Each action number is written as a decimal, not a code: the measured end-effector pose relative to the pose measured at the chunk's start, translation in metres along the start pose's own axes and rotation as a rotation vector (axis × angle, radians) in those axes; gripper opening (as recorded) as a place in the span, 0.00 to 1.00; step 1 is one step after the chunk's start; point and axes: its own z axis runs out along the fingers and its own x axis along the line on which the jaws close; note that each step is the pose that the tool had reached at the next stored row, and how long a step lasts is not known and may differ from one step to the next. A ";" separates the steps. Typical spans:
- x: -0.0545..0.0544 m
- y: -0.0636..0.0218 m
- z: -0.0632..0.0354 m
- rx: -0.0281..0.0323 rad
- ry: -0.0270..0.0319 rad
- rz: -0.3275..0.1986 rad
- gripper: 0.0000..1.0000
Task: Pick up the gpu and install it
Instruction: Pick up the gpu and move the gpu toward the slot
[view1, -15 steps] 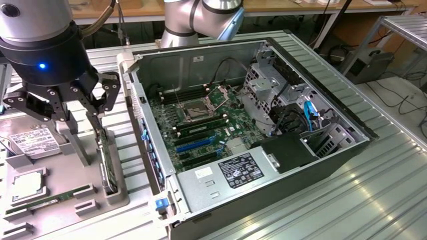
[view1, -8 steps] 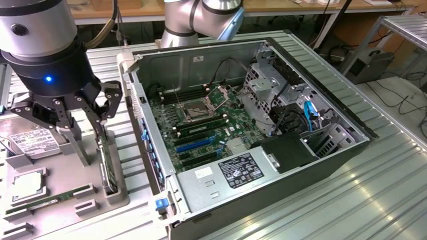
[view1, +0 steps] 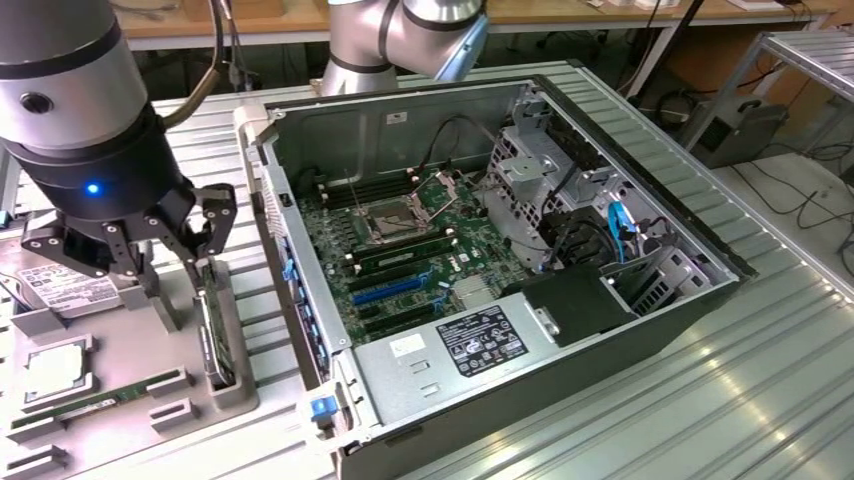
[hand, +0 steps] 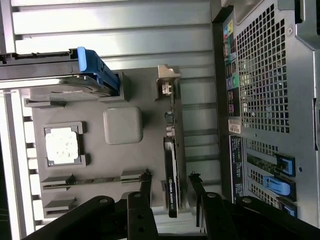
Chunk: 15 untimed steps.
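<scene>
The gpu (view1: 214, 340) stands on its edge in a slot of the grey holder tray (view1: 167, 350), at the exterior view's left beside the open computer case. In the wrist view the gpu (hand: 171, 175) is a thin dark card, and its silver bracket (hand: 167, 82) is at the end far from the camera. My gripper (view1: 167, 265) hangs just above the card. It is open, and its two black fingers (hand: 146, 187) stand on either side of the card without touching it.
The open computer case (view1: 400, 115) lies on its side with its motherboard and blue expansion slots (view1: 394, 290) exposed. The tray also holds a hard drive (view1: 67, 290), a processor (view1: 54, 365) and a memory stick (view1: 100, 400). The case's rear panel (hand: 260, 75) is close by.
</scene>
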 end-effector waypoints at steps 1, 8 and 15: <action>0.001 -0.0001 0.0021 0.0000 -0.0009 0.000 0.42; 0.003 0.0000 0.0152 -0.0006 -0.0079 0.000 0.42; -0.002 0.0040 0.0284 -0.0006 -0.0082 -0.002 0.42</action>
